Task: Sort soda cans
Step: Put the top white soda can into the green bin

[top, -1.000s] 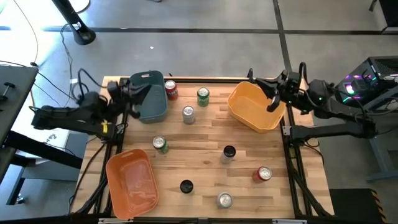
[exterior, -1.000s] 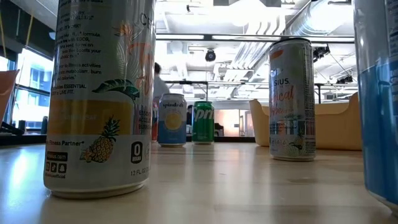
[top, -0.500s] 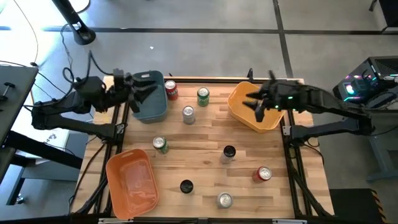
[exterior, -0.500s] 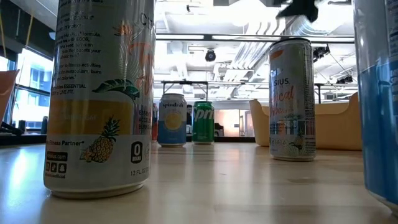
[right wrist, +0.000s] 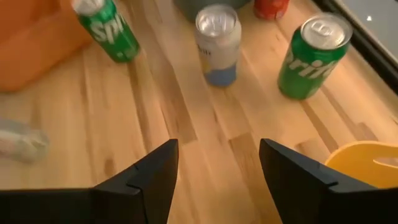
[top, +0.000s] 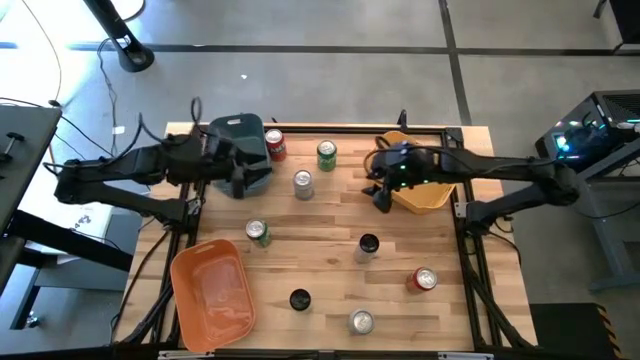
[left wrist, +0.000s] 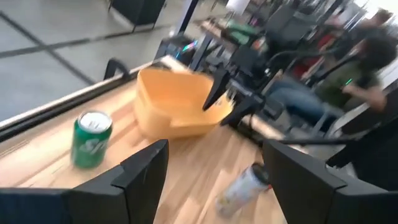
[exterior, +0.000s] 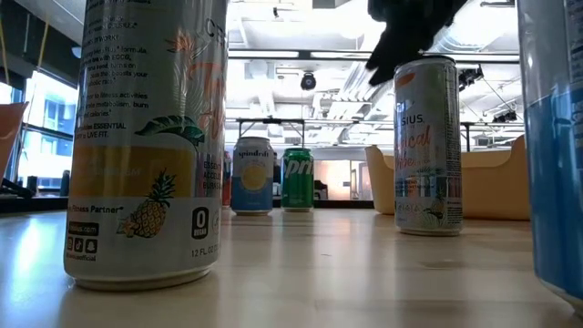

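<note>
I have the right gripper (top: 380, 190) hanging fingers spread and empty at the left edge of the yellow bin (top: 425, 195), right of centre in the high view. The left gripper (top: 238, 172), also parted and holding nothing, sits over the dark teal bin (top: 240, 135) at upper left. The soda cans (top: 303, 183) stand scattered across the worktop (top: 330, 260) (all upright, none in a bin); the orange bin (top: 212, 295) lies at lower left.
</note>
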